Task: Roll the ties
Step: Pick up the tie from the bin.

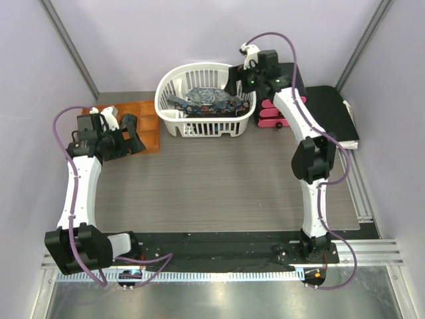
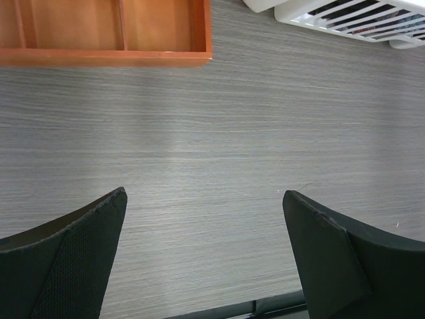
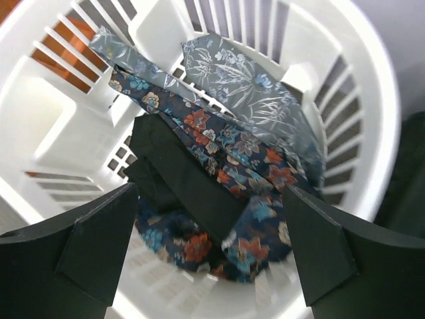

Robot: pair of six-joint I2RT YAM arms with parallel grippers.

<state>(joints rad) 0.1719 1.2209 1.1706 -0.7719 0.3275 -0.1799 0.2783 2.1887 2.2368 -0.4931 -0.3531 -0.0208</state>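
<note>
Two arms rise from the bottom edge of the top view. The left tool (image 1: 131, 134) hangs at the left of the frame over the grey wood-grain table (image 1: 219, 179), just beside the orange wooden tray (image 1: 145, 119) with its dividers. In its own wrist view its fingers are spread wide, with only bare table showing between them, and they touch nothing. Farther back, the right arm stretches to the upper middle of the frame. There the right tool (image 1: 239, 83) hovers over the right-hand rim of the white slatted plastic basket (image 1: 169, 83). All the loose ties (image 1: 206, 101) lie in that basket, unrolled and heaped together, so the right arm is much the nearer to them. The right wrist view looks straight down into the basket. A plain black tie (image 3: 186, 176) lies on top, directly below the gap, with its long axis running from upper left to lower right, aslant to the line between the fingers. Under it a dark blue flowered tie (image 3: 232, 149) runs much the same way, and a grey-blue leaf-patterned tie (image 3: 252, 93) lies toward the top of the frame. The right tool's fingers are also wide apart, holding nothing, above the fabric and not visibly touching it. By my judgement, a straight descent would meet the black tie first.
</note>
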